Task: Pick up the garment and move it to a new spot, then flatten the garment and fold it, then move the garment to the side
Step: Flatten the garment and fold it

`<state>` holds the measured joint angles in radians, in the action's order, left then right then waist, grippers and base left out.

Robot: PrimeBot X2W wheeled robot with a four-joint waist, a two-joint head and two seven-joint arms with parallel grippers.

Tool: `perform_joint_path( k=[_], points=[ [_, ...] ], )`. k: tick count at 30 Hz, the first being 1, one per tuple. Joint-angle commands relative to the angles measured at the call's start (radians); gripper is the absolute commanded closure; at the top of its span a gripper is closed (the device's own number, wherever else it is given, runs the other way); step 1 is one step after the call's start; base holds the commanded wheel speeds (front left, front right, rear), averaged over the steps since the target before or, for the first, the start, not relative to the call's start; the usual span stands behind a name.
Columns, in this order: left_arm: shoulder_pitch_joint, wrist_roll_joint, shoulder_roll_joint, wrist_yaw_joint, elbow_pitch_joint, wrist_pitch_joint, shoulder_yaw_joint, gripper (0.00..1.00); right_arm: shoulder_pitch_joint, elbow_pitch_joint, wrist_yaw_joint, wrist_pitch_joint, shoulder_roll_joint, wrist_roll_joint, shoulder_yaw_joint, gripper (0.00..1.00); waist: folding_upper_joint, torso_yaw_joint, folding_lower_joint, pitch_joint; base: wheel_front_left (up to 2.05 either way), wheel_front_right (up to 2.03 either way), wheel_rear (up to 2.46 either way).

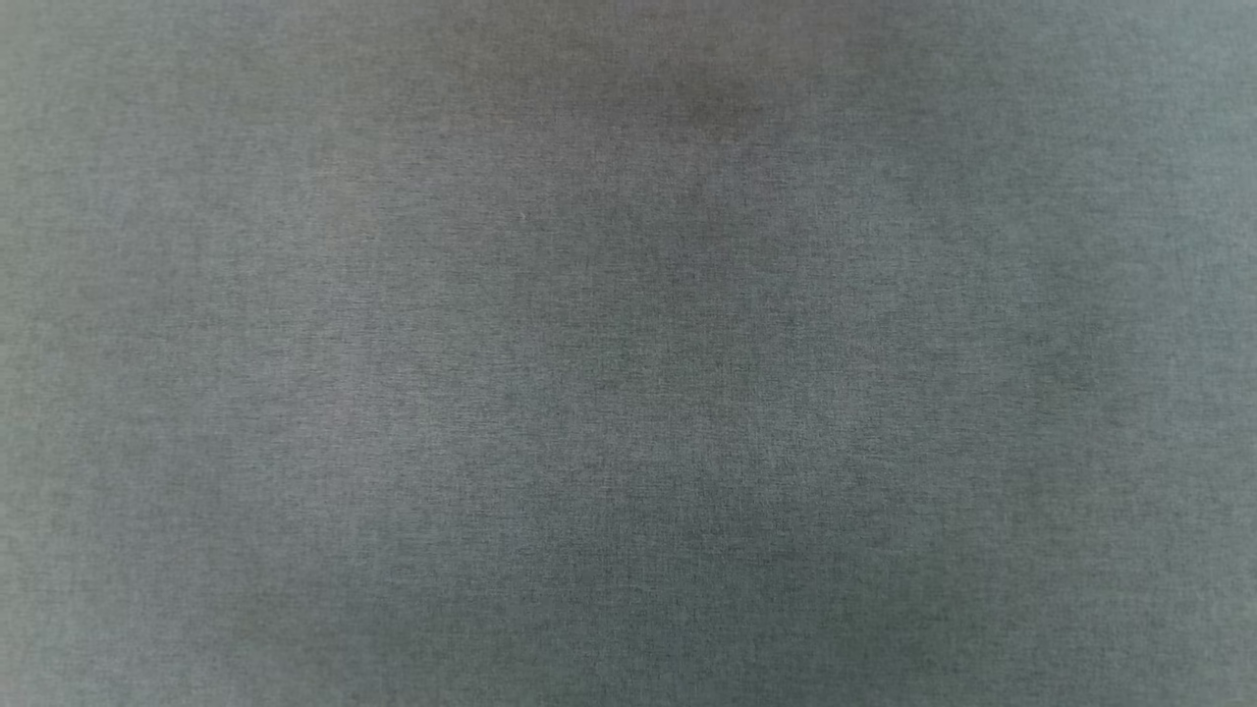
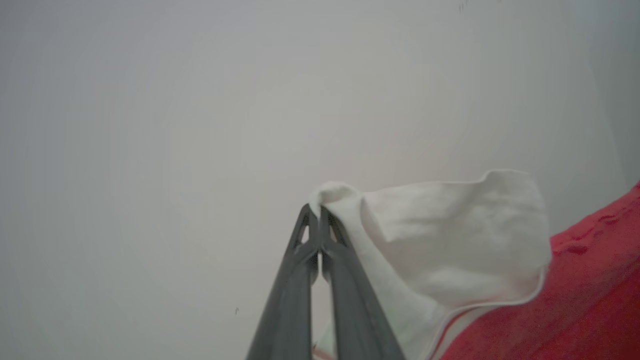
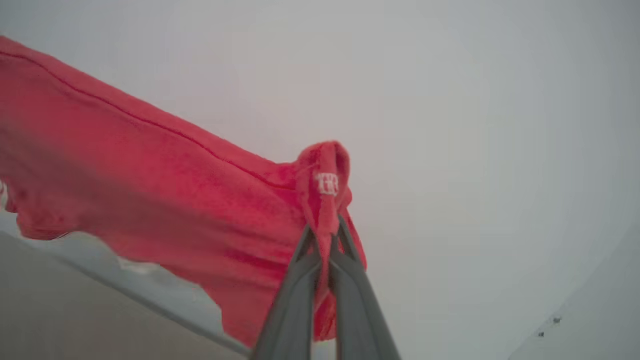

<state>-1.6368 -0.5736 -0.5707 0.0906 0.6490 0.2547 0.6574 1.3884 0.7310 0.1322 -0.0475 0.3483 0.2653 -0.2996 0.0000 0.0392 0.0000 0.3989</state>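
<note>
Our left gripper [image 2: 318,212] sits nearest, its fingers pressed together on a white corner of the garment [image 2: 450,235]. From there the cloth runs rightward and down that view into red fabric. Our right gripper [image 3: 325,235] is clamped on a bunched red fold bearing a small white mark [image 3: 328,184]. The garment's long axis stretches from it leftward and slightly up, with a seam along the upper edge. We hold it aloft against a pale background. Our head view looks on a grey woven surface [image 1: 628,353].
</note>
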Motion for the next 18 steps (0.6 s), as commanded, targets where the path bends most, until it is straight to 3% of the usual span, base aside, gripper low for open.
perform_joint_path(
  k=[1,10,15,18],
  points=[
    [0.081,-0.026,-0.012,0.014,0.01,-0.001,0.018,1.0,-0.051,0.026,-0.003,0.018,0.003,0.031,-0.022,1.0,0.0,0.005,0.0,-0.007,0.0,0.0,0.0],
    [0.445,-0.196,-0.089,0.037,-0.054,-0.191,0.104,1.0,-0.308,0.029,-0.003,0.133,0.051,0.2,-0.149,1.0,0.0,0.028,0.0,-0.043,0.0,0.0,0.0],
    [0.639,-0.343,-0.142,0.037,-0.173,-0.361,0.134,1.0,-0.439,-0.039,-0.003,0.231,0.09,0.309,-0.21,1.0,0.0,0.035,0.0,-0.071,0.0,0.0,0.0],
    [0.757,-0.427,-0.189,0.008,-0.29,-0.459,0.141,1.0,-0.516,-0.114,-0.003,0.295,0.13,0.373,-0.246,1.0,0.0,0.035,0.0,-0.089,0.0,0.0,0.0]
  ],
)
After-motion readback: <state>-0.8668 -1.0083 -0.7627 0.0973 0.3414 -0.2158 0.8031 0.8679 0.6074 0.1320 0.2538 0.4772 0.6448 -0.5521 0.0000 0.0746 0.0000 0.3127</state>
